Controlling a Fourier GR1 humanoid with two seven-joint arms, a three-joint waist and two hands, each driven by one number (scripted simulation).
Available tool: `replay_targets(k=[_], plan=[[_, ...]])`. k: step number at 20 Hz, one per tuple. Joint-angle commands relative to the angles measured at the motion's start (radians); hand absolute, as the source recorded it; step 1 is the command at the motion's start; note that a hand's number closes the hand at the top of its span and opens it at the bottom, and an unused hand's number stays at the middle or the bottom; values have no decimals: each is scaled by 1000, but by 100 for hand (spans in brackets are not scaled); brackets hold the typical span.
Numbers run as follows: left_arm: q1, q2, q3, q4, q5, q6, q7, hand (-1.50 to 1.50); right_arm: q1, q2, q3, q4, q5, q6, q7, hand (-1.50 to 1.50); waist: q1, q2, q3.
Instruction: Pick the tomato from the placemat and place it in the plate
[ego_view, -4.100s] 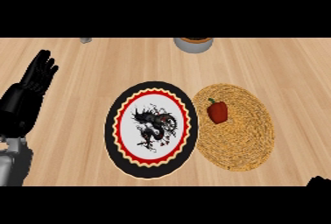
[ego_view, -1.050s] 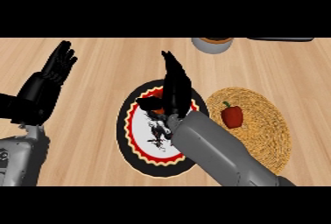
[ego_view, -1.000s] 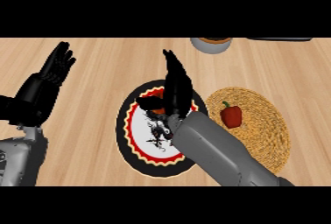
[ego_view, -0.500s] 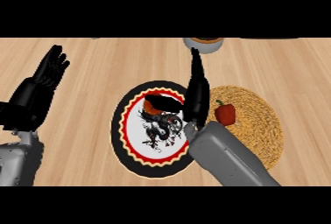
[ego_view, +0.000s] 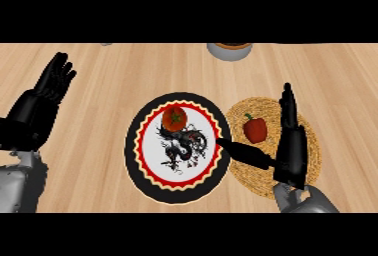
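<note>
Tomato (ego_view: 175, 118) sits in plate (ego_view: 177, 147) at 12 o'clock; right hand (ego_view: 290, 145), fingers straight, empty, over placemat (ego_view: 310, 150); left hand (ego_view: 40, 107) open, resting; judged: retreat next.

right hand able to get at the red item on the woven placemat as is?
Probably yes. The right hand stands open over the placemat, and the red item sits just left of its fingers, above the thumb, with nothing between them.

Even, bright light — faint shadows
</note>
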Motion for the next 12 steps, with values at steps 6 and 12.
replay_targets(k=[6,12], plan=[[-7,14,21,-13,22,-38,10,0,386,-223,-130,-314,-191,151,-228,-150,0,0,0],[32,-59,-32,-8,-55,17,-40,0,479,-216,-307,-243,-336,280,-428,-150,5,1,0]])
